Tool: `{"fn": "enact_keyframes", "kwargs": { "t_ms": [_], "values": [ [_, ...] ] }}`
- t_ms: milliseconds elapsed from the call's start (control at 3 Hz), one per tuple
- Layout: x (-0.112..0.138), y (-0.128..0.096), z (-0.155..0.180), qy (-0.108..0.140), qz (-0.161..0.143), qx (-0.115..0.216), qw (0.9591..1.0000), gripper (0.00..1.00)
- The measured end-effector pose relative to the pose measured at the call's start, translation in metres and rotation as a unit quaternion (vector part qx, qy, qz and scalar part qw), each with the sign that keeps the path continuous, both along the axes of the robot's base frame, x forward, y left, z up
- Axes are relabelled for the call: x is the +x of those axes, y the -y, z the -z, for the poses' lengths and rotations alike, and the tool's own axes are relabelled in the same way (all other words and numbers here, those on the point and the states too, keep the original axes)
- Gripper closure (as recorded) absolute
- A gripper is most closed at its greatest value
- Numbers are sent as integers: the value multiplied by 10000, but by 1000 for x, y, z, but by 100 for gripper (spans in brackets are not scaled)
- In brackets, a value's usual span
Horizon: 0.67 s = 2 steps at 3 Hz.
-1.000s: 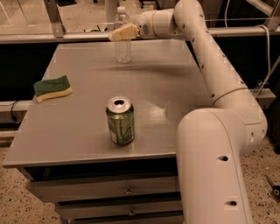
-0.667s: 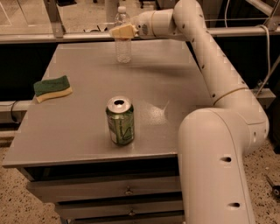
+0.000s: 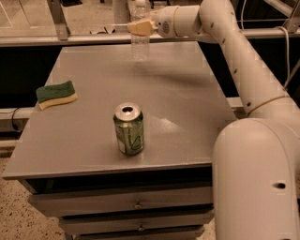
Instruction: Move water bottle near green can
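Camera view: gripper (image 3: 140, 27) clasps water bottle (image 3: 140, 48) (far edge).

Our arm (image 3: 243, 79) climbs from its bulky white shoulder (image 3: 258, 178) at 5 o'clock in the view toward 1 o'clock. It bends at the elbow (image 3: 218, 11) and then runs level toward 9 o'clock. We hold the wrist (image 3: 180, 21) horizontal, and our gripper (image 3: 140, 27) sits at 12 o'clock, high up, pointing toward 9 o'clock.
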<state>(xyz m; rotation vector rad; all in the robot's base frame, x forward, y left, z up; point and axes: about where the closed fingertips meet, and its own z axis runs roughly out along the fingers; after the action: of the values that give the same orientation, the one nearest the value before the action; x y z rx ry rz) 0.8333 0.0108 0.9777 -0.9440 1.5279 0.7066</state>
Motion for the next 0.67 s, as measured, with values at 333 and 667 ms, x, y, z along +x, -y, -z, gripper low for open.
{"fn": "enact_keyframes", "kwargs": {
  "t_ms": [333,667],
  "values": [
    [-30,24,-17,149,12,158,9998,100],
    [-70,42,-18,211,-97,240,9994,100]
  ]
}}
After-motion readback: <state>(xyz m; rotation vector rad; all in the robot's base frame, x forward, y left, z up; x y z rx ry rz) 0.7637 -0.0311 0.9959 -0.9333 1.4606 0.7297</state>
